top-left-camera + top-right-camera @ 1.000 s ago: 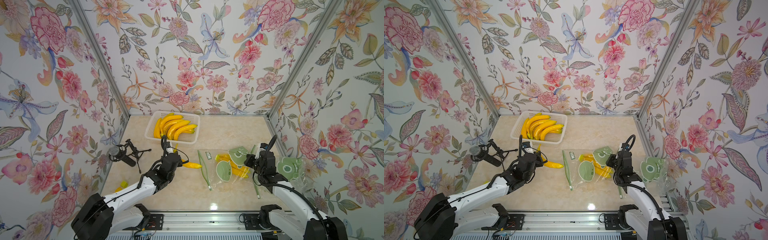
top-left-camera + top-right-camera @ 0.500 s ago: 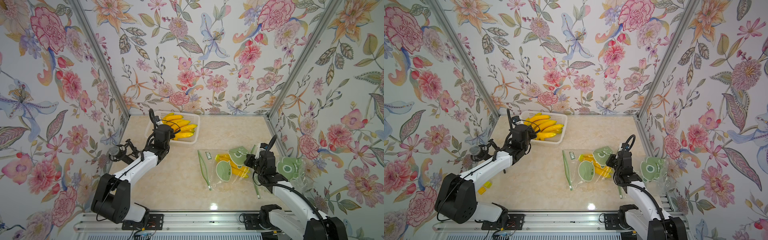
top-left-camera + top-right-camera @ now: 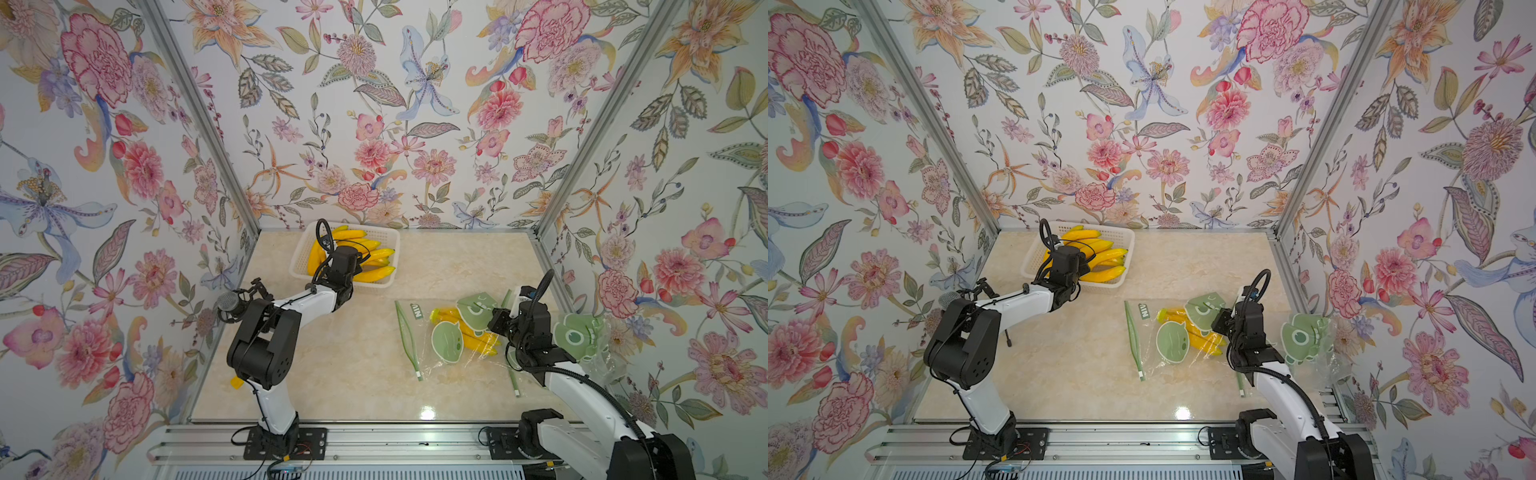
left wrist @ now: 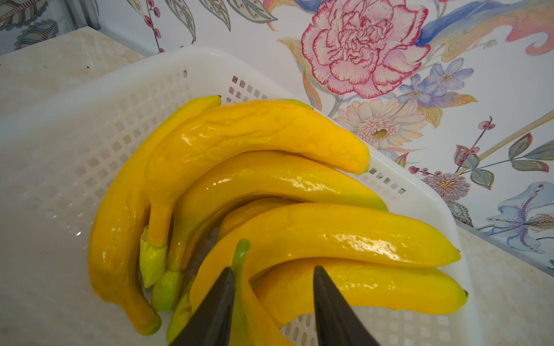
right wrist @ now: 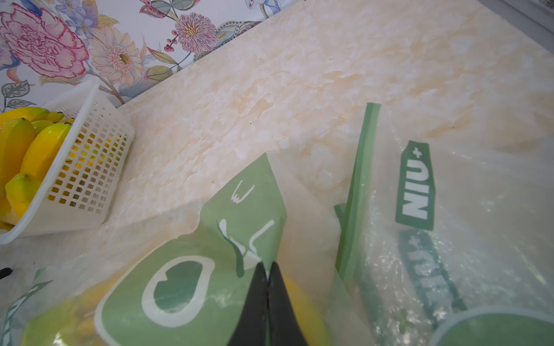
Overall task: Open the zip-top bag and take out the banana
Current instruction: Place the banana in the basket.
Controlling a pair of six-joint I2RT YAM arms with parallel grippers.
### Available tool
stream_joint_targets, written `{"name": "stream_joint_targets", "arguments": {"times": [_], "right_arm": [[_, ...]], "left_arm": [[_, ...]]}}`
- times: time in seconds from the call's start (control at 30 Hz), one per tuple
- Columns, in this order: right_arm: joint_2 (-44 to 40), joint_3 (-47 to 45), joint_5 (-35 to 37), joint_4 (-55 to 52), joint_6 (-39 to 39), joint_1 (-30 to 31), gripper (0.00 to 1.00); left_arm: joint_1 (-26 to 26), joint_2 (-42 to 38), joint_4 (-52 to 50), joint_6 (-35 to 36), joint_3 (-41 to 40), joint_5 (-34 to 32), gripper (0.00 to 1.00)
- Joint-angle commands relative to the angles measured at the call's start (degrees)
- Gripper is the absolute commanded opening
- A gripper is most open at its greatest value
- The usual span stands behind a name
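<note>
Zip-top bag, clear with green printed patches, lying on the right part of the marble table, just in front of the right arm. Visible in both top views and in the right wrist view. Green zip strip along the side of the bag facing the middle of the table; not possible to tell whether sealed or parted. Inside, under the film, bagged bananas, yellow, partly covered by the green patches.

Right gripper: jaws pressed together with no gap, pinching the film of the bag at a green patch, right above the yellow fruit. Film drawn up a little toward the tips.

Left gripper: over the white basket at the far left of the table, close to the back wall and well apart from the bag. Jaws apart, gripping nothing. Between them a banana with green stem, touching one finger, with a clear gap to the other finger. Behind it, basket bananas piled side by side in the basket.

Second printed bag, crumpled, beside the right arm, against the right wall. Black microphone near the left wall.
</note>
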Motion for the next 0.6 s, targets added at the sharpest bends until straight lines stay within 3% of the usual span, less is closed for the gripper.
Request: {"name": "stream_joint_targets", "arguments": {"times": [0.0, 0.23, 0.57], "right_arm": [[0.81, -0.72, -0.65, 0.45, -0.66, 0.21, 0.00], [1.07, -0.80, -0.97, 0.58, -1.00, 0.21, 0.00], [2.96, 1.42, -3.05, 0.61, -2.67, 0.12, 0.00]], "left_arm": [[0.16, 0.29, 0.27, -0.40, 2.86, 1.07, 0.56], [-0.55, -8.07, -1.66, 5.50, -1.61, 5.16, 0.60], [-8.84, -21.84, 7.12, 15.37, -25.95, 19.06, 0.58]]}}
